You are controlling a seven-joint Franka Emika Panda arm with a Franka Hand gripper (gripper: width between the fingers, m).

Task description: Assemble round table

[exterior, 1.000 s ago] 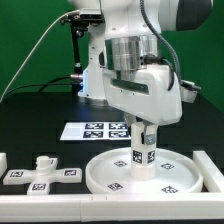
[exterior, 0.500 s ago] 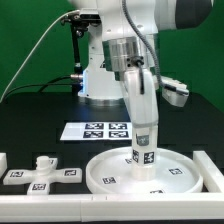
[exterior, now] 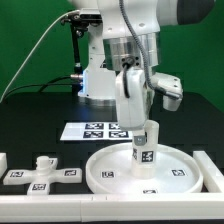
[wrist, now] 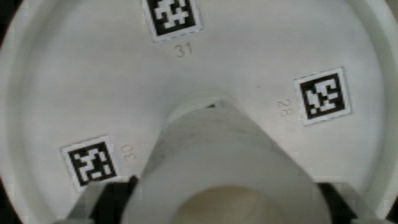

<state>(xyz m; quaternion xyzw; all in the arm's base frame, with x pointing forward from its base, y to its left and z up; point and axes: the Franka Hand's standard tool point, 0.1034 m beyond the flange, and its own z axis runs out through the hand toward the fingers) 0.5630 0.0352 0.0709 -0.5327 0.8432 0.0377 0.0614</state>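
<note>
Black tabletop (exterior: 40, 120), leg (exterior: 143, 155) upright on disc (exterior: 120, 158), foot (exterior: 40, 172) alongside, marker board (exterior: 95, 130) behind

White round disc (exterior: 108, 160), dotted with small square black-and-white tags; small dark digits under one tag in the wrist view. White leg (exterior: 146, 143) as well, with black-and-white tags on its sides. Same white and same tags on the cross-shaped foot (exterior: 40, 172), at the exterior view's left. Farther off, white marker board (exterior: 100, 130) printed with black square patterns. Black table (exterior: 40, 125), green backdrop (exterior: 30, 40). White arm (exterior: 135, 50) with dark grey parts. Grey fingers (wrist: 118, 198) with black pads on the gripper (wrist: 222, 205).
</note>
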